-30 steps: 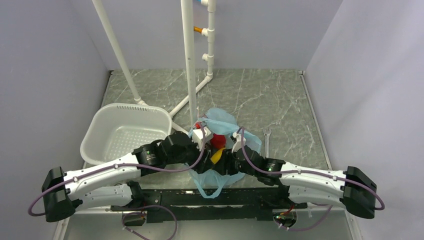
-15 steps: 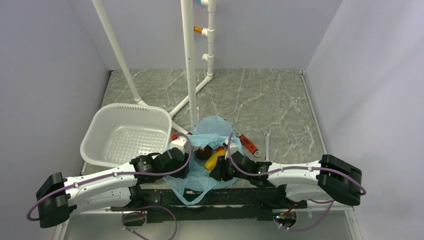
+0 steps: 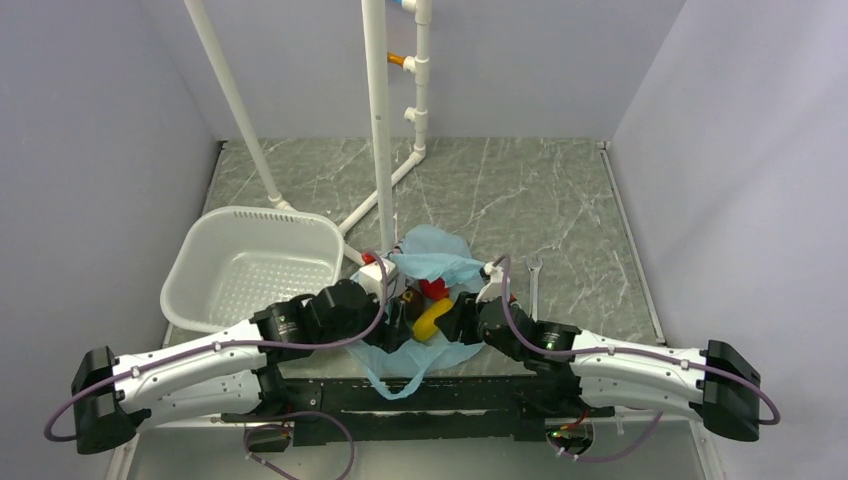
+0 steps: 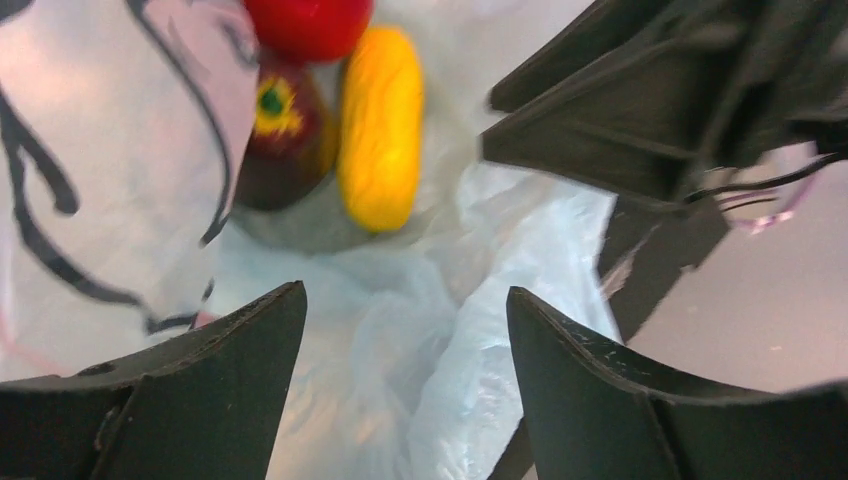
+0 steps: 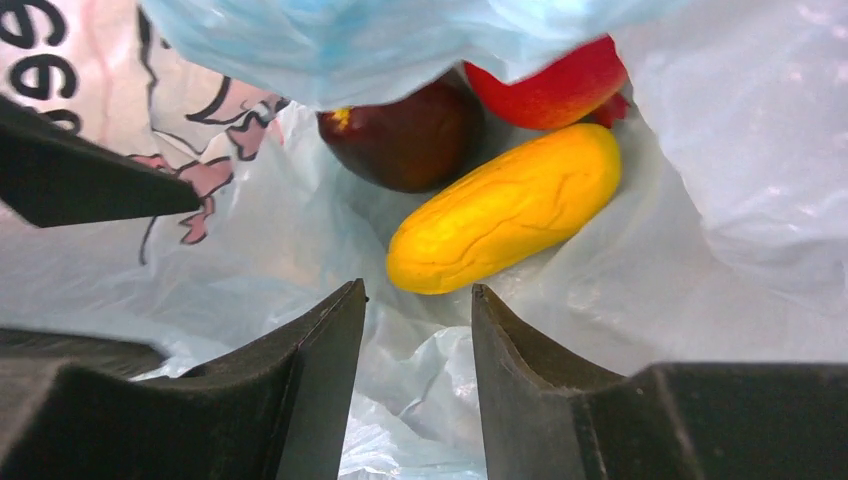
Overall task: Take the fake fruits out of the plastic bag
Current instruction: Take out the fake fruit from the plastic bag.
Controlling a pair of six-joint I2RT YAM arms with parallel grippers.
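The light-blue plastic bag lies at the near middle of the table with its mouth spread toward the arms. Inside lie the yellow fruit, the maroon fruit and the red fruit. In the left wrist view the yellow fruit, maroon fruit and red fruit lie just ahead of my open left gripper, which is over bag film. My right gripper is open with its tips just short of the yellow fruit; the maroon fruit and red fruit lie behind.
A white perforated basket stands left of the bag. White pipes rise just behind the bag. The silver end of a wrench shows to the right of the bag. The two grippers face each other closely.
Both grippers have shifted at the bag's mouth. The right arm's elbow has swung out to the right. The red fruit shows again, and another tool's red handle is now mostly covered.
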